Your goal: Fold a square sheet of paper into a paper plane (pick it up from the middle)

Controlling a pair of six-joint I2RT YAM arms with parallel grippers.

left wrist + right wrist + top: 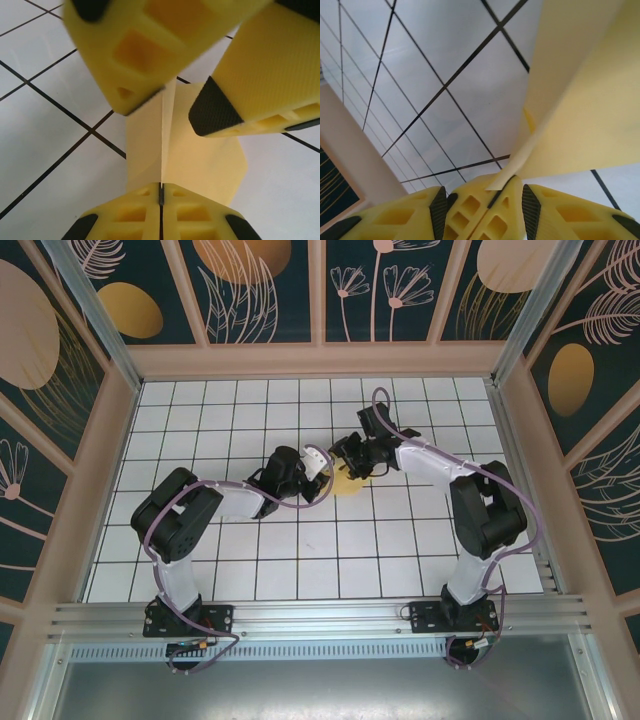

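Left wrist cam: left gripper clamped tight on centre crease of sheet of paper, ridge upright over mid table, so right gripper, jaws part-open, nothing held, straddles ridge, prob. to pinch fold.

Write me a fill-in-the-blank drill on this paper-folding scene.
The left gripper is shut on the pale ___ paper. The right gripper has its jaws ___ around the paper's upright fold. The white table carries grid lines coloured ___.
Missing words: yellow; open; black.
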